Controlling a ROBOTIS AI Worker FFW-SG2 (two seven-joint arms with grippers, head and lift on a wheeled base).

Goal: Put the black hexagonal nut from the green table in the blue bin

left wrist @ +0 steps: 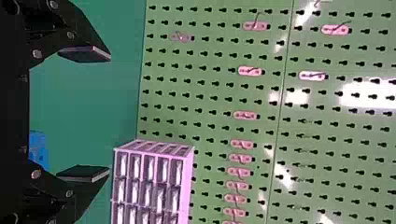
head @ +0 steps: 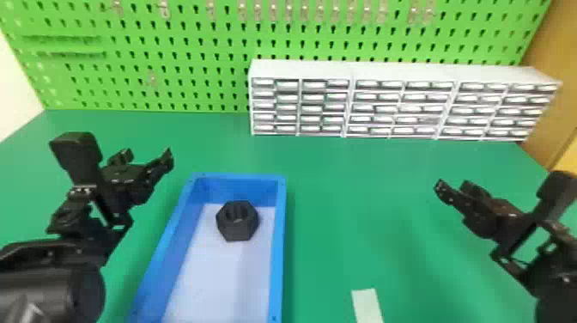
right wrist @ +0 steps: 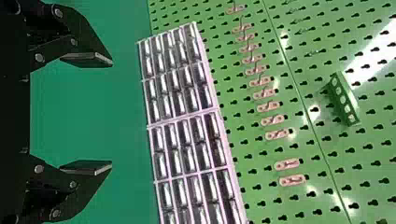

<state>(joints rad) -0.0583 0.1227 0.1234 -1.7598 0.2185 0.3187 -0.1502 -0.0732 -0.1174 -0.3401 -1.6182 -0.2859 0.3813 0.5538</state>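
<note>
The left arm enters at the head view's lower left corner, angling forward to its gripper [head: 146,156], beside the blue bin [head: 279,253], claw spread wide. The right arm comes in from the right edge, its gripper [head: 453,187] slanting forward and inward over the green table [head: 343,214], also spread. The black hexagonal nut [head: 237,232] lies inside the bin, toward its far end. Behind stand white drawers [head: 300,68].

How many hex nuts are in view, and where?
1. The black hexagonal nut is inside the blue bin, toward its far end. The bin's near end is cut off in the head view, so others may be hidden there.
</note>
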